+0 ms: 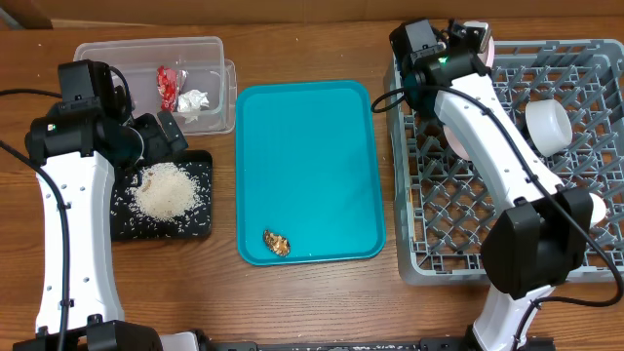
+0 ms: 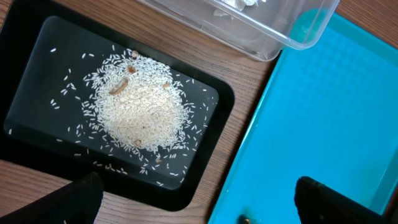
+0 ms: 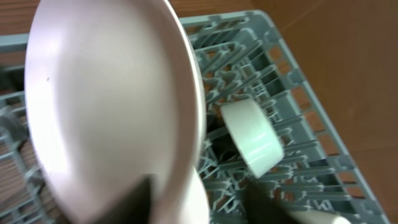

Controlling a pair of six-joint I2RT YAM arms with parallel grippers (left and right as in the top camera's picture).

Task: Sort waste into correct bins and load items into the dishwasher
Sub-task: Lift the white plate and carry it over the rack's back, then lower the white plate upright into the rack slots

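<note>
My left gripper point(image 1: 161, 136) point(image 2: 205, 208) is open and empty, over the edge of the black tray point(image 1: 200, 229) point(image 2: 25, 37) by the clear tub. A pile of rice point(image 1: 168, 190) point(image 2: 140, 106) lies in the black tray. The clear tub point(image 1: 146, 49) point(image 2: 292, 34) holds the red wrapper point(image 1: 168, 86) and the white tissue point(image 1: 192, 100). The brown scrap point(image 1: 276, 243) point(image 2: 245, 219) lies on the teal tray. My right gripper point(image 1: 468, 44) point(image 3: 186, 205) is opening around the rim of the large white plate point(image 3: 106, 93) over the grey dish rack point(image 1: 585, 58) point(image 3: 280, 56). A white cup point(image 1: 548, 125) point(image 3: 249, 134) lies in the rack. Chopsticks are out of view.
The teal serving tray point(image 1: 307, 156) point(image 2: 323, 112) lies between the black tray and the rack. A white rounded dish point(image 1: 597, 207) sits at the rack's right side, partly hidden by my right arm. The table is brown wood.
</note>
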